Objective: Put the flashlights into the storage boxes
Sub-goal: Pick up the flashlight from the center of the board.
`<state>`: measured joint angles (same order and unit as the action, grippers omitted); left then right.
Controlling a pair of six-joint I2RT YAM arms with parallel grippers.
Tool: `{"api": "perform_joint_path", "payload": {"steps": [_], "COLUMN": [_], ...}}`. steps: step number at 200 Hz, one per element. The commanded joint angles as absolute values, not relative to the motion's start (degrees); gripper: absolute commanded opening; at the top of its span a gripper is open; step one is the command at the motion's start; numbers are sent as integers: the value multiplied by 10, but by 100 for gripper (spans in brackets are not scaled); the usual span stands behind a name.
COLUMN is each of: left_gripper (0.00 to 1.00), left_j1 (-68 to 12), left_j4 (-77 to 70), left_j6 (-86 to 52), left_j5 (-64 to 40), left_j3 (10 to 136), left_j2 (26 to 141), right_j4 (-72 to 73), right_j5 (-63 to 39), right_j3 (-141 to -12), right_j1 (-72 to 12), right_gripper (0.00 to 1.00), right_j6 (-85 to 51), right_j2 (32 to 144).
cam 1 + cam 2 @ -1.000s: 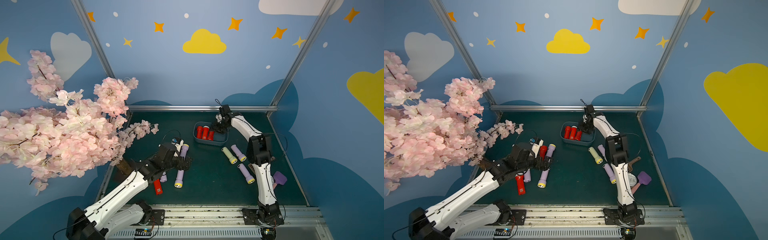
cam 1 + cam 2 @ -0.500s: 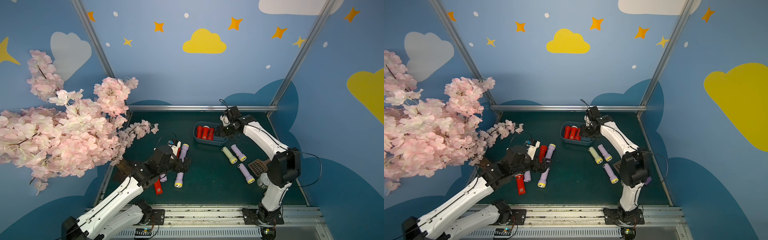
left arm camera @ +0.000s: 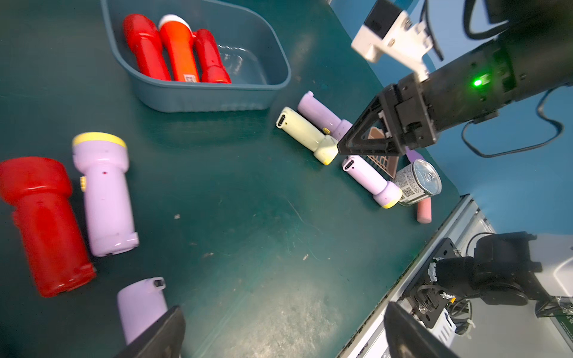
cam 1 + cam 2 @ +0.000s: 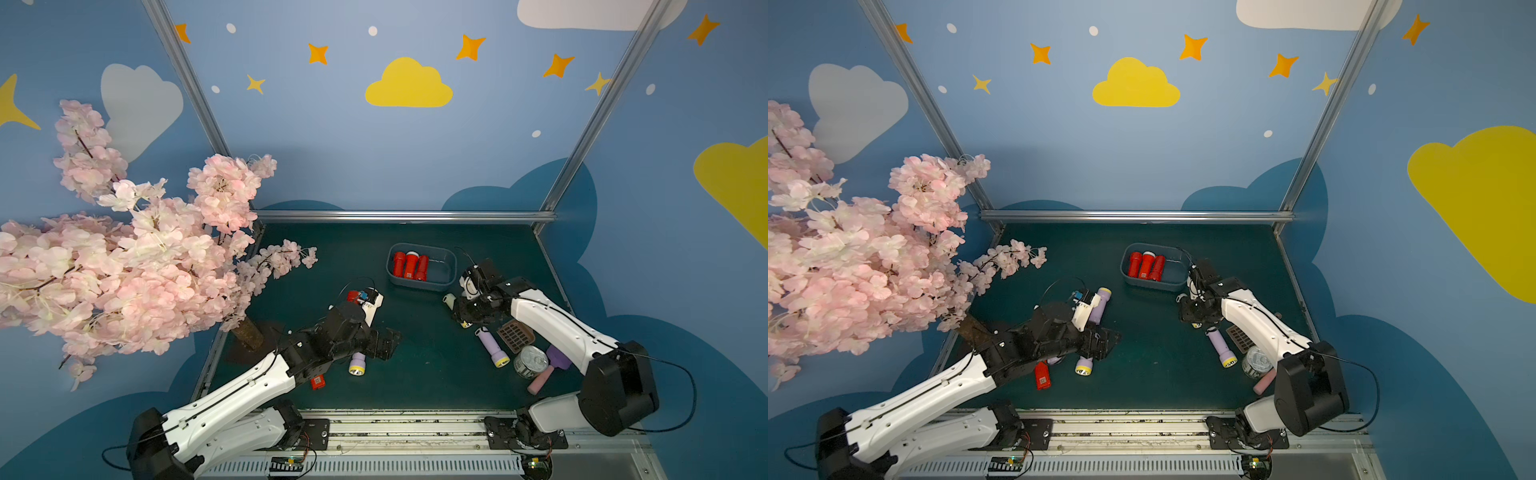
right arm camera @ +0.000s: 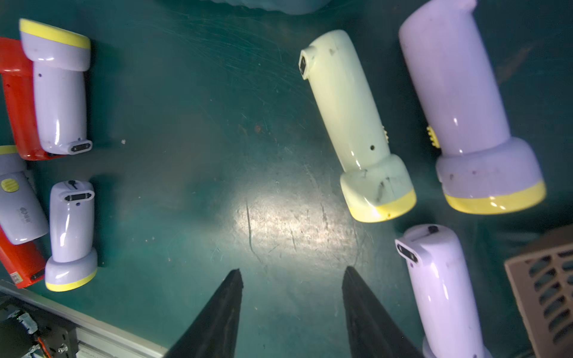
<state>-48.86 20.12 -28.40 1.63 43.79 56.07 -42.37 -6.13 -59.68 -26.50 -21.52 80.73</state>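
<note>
The shallow blue-grey plastic bin point(image 4: 415, 285) holds three red plastic flashlights point(image 4: 410, 266). The green worktop point(image 3: 248, 232) carries five lilac flashlights point(image 5: 459, 93), two loose red flashlights point(image 3: 46, 226) and one pale yellow flashlight point(image 5: 350, 111). The left end effector point(image 3: 283, 310) and right end effector point(image 5: 293, 271) are released and empty.

No wording can be read anywhere. The orange-red flashlight point(image 3: 178, 49) in the storage bin point(image 4: 419, 284), near the middle of the frame in both top views, carries a small white sticker with a code, too blurred to read. The tin can point(image 3: 415, 183) has a label with square codes and illegible fine print. One lilac flashlight point(image 5: 21, 210) bears a faint, unreadable logo.
</note>
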Motion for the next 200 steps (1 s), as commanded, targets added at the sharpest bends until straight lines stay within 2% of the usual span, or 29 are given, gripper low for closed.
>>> {"api": "perform_joint_path", "payload": {"steps": [1,44,92,159,200], "left_gripper": [99,99,99,99,99], "left_j1": [-500,-555,-577,-577,-570], "left_j4": [174,180,205,240,252], "left_j6": [-293,-285,-287,-277,-256], "left_j5": [21,64,102,162,175], "left_j3": [441,490,493,470,471], "left_j2": [593,641,634,576,578], "right_j4": [-417,-419,-419,-415,-408], "right_j5": [-37,-23,-4,10,9], "right_j3": [-582,-561,-564,-605,-636], "right_j1": [-267,-254,-238,-227,-224], "right_gripper": [53,54,54,53,52], "right_j6": [-215,-196,-180,-159,-155], "right_j2": [769,747,770,859,923]}}
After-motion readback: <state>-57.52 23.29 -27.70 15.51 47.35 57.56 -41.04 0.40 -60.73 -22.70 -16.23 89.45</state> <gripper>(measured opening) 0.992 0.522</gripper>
